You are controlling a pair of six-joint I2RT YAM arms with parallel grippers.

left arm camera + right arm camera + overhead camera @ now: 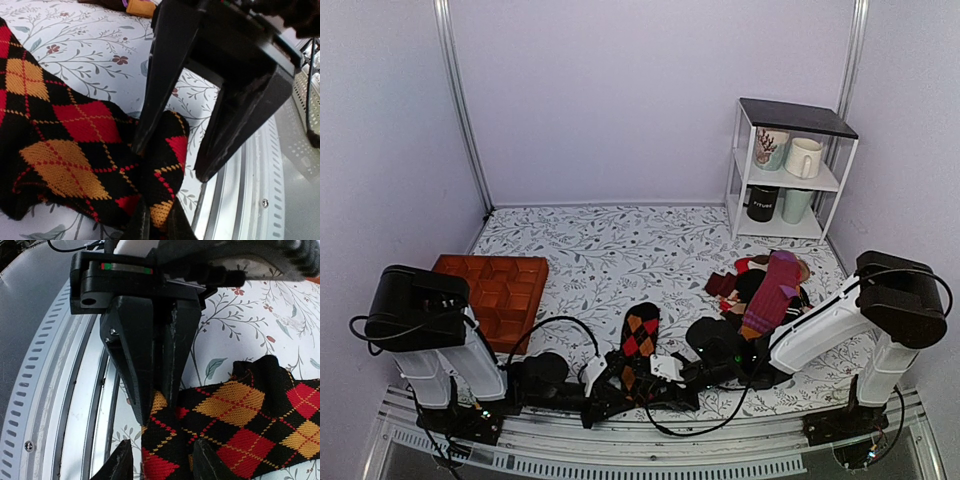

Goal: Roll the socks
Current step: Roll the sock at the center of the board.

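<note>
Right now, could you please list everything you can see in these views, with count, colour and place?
argyle socks: one strip, black with red and orange diamonds, centre near edge
sock pile: one, purple, maroon and tan, right of centre
tray: one, orange, compartmented, left side
shelf: one, white with black top, far right corner
mugs: four, patterned, cream, black, pale green, two per shelf level
tablecloth: one, white with leaf print, covering the table
left gripper: one, black, shut on the argyle socks' near end
right gripper: one, black, open, straddling the argyle socks
</note>
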